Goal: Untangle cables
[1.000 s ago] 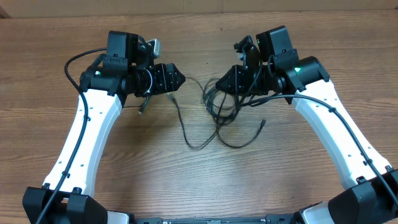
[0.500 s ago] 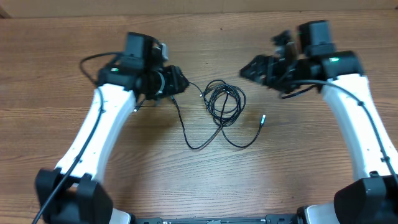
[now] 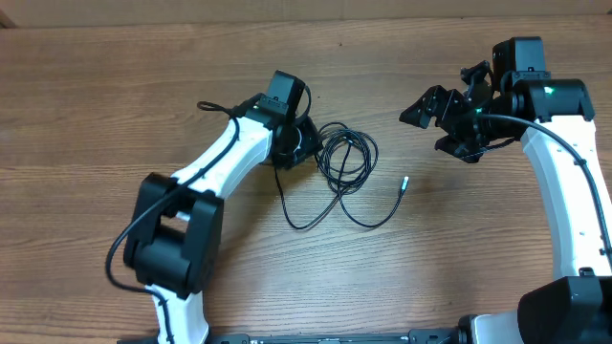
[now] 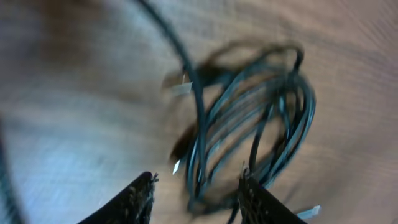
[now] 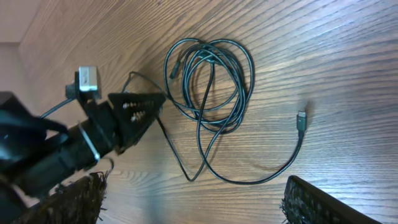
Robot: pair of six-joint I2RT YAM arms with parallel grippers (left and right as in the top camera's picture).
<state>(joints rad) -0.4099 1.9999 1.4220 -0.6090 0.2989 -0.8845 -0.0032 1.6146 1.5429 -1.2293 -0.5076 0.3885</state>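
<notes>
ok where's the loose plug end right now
In the overhead view the plug lies on the table, right of centre. It sits just right of the coil, with bare wood between them.

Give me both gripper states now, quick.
Left gripper: open, nothing clamped; the coiled thin black cables lie just ahead of its fingers.
Right gripper: open, holding nothing.

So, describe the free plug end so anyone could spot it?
On the wooden table lies a coil of black cables. One strand trails to its right; the small plug ending it lies alone on wood, clear of the coil.
</notes>
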